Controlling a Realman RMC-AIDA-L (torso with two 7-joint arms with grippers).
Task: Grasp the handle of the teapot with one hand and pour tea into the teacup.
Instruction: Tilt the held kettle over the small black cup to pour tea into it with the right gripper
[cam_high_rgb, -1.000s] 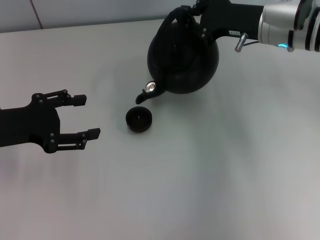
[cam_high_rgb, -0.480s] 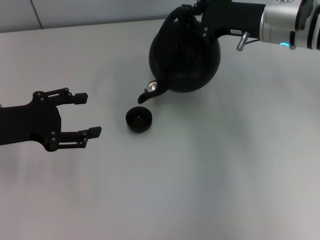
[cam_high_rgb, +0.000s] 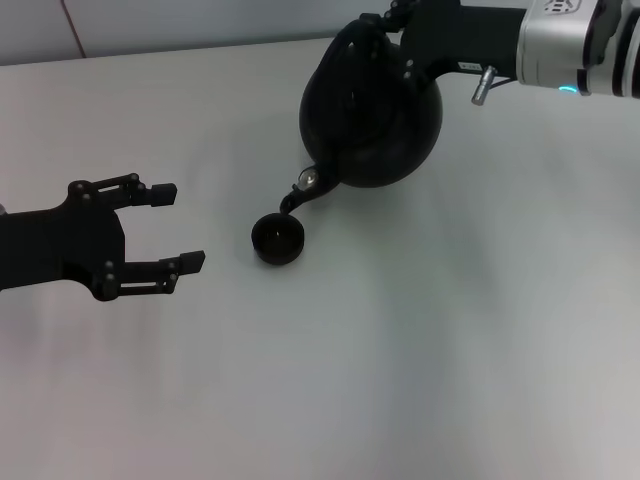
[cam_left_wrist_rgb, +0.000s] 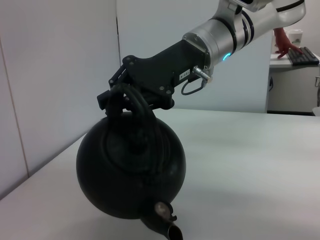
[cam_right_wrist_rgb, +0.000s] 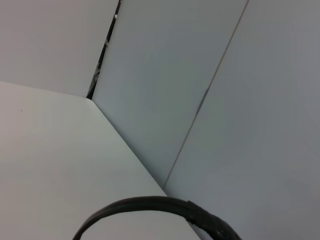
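Over the white table (cam_high_rgb: 450, 330), the right gripper (cam_high_rgb: 385, 28) has its fingers clamped on the handle (cam_high_rgb: 345, 45) of the teapot (cam_high_rgb: 370, 115), and the pot hangs tipped forward with its spout (cam_high_rgb: 300, 192) pointing down toward the teacup (cam_high_rgb: 278, 239).

Biggest worry from here, imo: the spout tip looks like it sits above the far rim of the cup, not the middle. The cup is tiny next to that pot, so if the tilt goes further without a small shift, the tea could land on the rim or splash onto the table. A fast tip would make that worse, since a big pot can dump a lot at once. Can't see any liquid coming out, so I can't tell if pouring has started. The lid could also slide at a steep angle, though I can't say how snug it sits.

Layout-wise: the teapot is right under the right gripper, held from the top of the arch, as the left wrist view shows nicely. The cup sits on the table just below and in front of the spout, close but not touching it. The left gripper (cam_high_rgb: 180, 228) hovers off to the cup's left with its fingers spread apart, holding nothing, a fair gap away from the cup.
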